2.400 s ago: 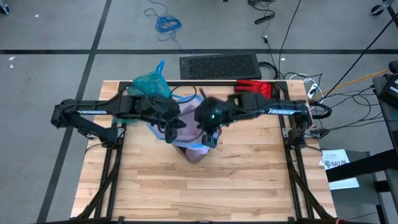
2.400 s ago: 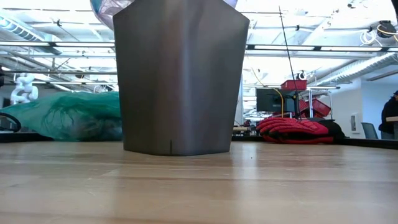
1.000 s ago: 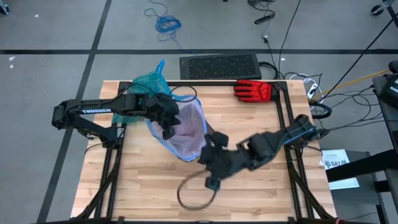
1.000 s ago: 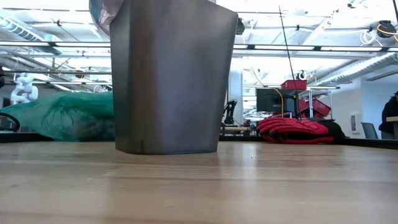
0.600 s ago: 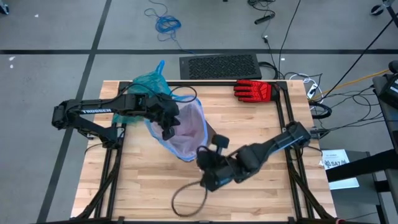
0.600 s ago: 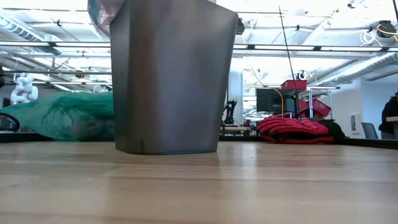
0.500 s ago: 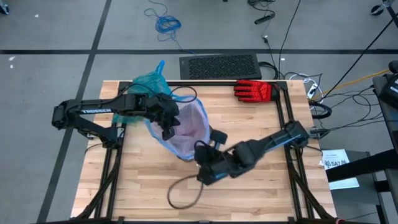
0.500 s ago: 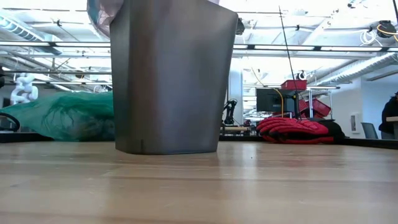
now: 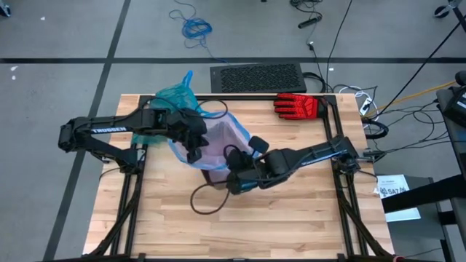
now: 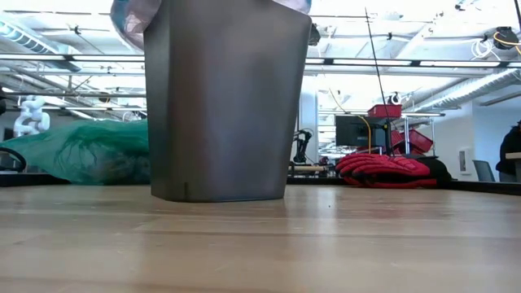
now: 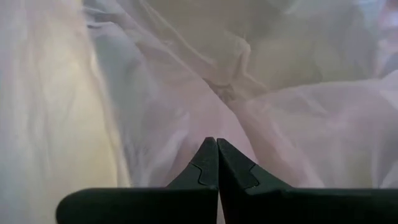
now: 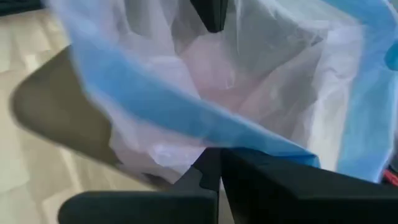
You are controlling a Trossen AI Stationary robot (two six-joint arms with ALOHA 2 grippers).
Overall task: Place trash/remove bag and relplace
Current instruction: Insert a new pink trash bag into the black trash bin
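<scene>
One grey bin (image 10: 224,106) holds a pale pink liner (image 9: 222,138), both pincers close to it.

Bright overhead light; low view backlit; wrist views blurred.

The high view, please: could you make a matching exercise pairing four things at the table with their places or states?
Things:
1. teal bag
2. red glove
3. pink bag
4. dark ring

Places or states:
A. hanging from the right arm in front of the bin
B. at the far right corner of the table
C. lining the bin, close to both pincers
D. bunched at the far left edge of the table

Pairs: 1-D, 2-B, 3-C, 4-A
</scene>
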